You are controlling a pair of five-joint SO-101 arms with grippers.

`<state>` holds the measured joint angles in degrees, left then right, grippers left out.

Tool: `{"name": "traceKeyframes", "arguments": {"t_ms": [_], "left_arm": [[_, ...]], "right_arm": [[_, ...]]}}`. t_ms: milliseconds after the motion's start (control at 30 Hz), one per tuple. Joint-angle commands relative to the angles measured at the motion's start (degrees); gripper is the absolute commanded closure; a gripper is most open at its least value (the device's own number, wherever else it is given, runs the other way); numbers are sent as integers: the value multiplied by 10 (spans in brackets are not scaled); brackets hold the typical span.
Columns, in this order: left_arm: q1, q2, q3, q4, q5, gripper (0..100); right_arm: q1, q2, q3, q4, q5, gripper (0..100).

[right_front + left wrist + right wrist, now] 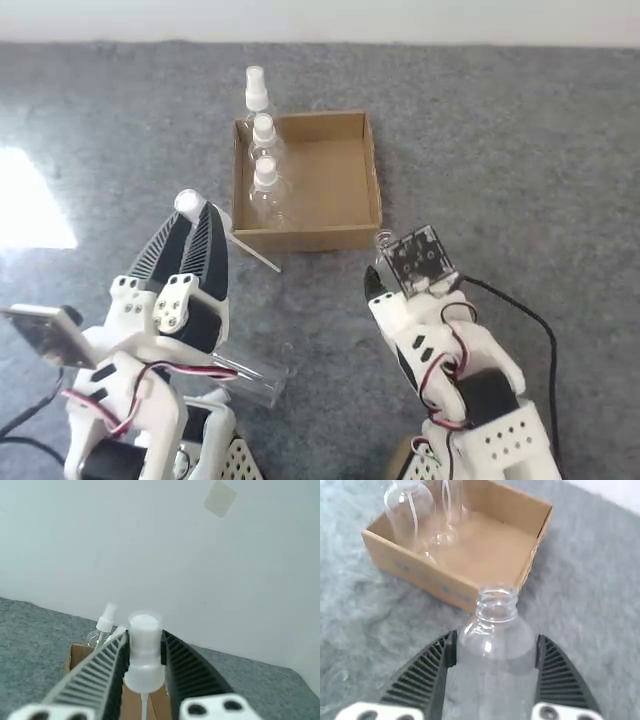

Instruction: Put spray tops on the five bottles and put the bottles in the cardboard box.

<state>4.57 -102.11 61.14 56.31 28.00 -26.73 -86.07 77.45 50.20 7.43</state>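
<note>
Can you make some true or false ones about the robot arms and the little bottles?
1. The left gripper is holding a spray top. True.
2. The bottle in the right gripper already has a spray top on it. False: its neck is open.
3. The cardboard box has nothing in it. False: clear bottles stand inside it.
4. The right gripper's bottle is outside the cardboard box. True.
</note>
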Motion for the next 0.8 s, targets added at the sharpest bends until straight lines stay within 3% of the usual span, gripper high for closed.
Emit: {"name": "traceKeyframes", "arguments": {"t_ms": [0,233,367,767], "left_arm": [[-3,-3,-4,-16,5,988],[-3,-3,-4,-18,4,988],[-21,-3,-4,-18,7,988],[-47,-3,-7,-18,28,988]], "right_arm": [[-7,-65,11,3,12,830],[-22,-181,65,2,15,830],[-50,-175,75,2,56,830],[-114,-178,95,-5,61,830]]}}
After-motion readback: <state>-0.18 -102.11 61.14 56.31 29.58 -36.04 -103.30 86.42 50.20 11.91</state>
